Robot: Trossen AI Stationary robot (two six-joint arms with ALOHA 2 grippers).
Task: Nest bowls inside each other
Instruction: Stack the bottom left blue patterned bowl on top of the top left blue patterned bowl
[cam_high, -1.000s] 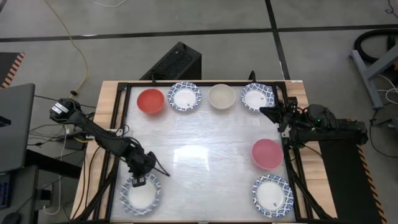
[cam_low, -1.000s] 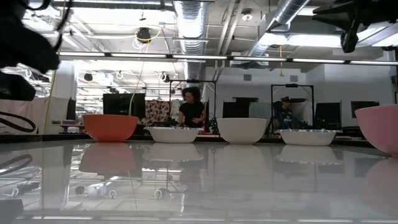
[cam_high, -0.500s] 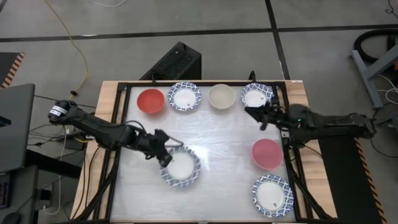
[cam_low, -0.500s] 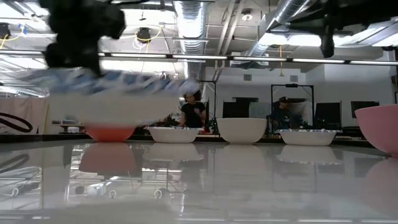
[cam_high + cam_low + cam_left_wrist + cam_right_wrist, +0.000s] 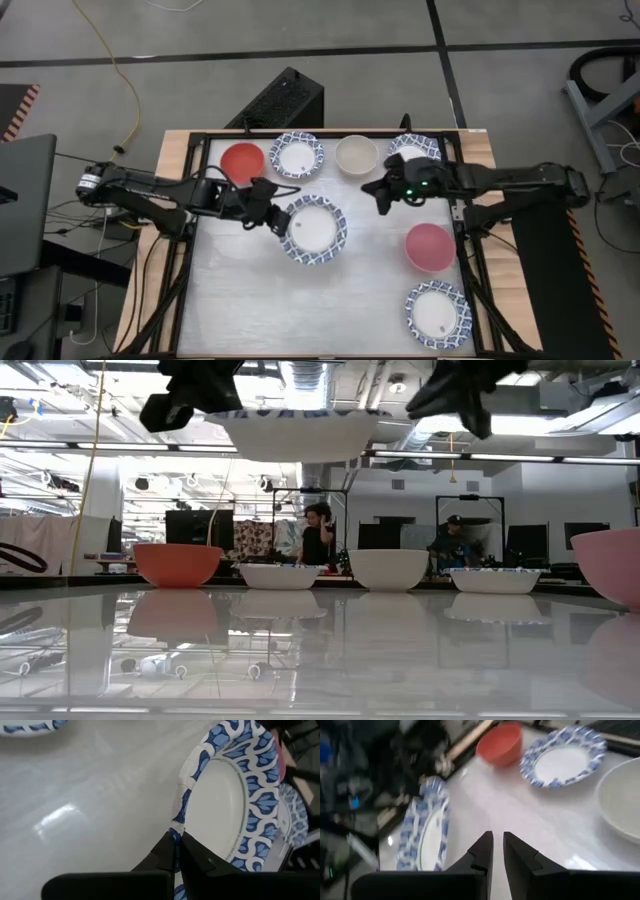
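While I watch from above, my left end effector point(image 5: 268, 217) is clamped shut on the rim of a blue-rimmed bowl point(image 5: 314, 229), holding it up off the desk point(image 5: 350, 290); the low view shows that bowl point(image 5: 296, 432) well above the surface, and the left wrist view shows the fingers point(image 5: 167, 851) pinching its patterned edge point(image 5: 235, 805).

I will place everything else from the cream bowl point(image 5: 356, 155), which sits at the desk's far edge. The carried bowl hangs just nearer than it and toward the left arm's side. A second blue-rimmed bowl point(image 5: 297, 156) sits just beside it on that side, with the red bowl point(image 5: 241, 163) beyond. A third blue-rimmed bowl point(image 5: 414, 150) sits just beside it on the other side, partly under my right arm. The pink bowl point(image 5: 430, 247) is nearer and toward the right arm's side, and the fourth blue-rimmed bowl point(image 5: 436, 313) is nearer still, at the front edge.

My right end effector point(image 5: 380, 195) hovers just near the cream bowl, its fingers point(image 5: 482, 851) only narrowly parted, holding nothing.
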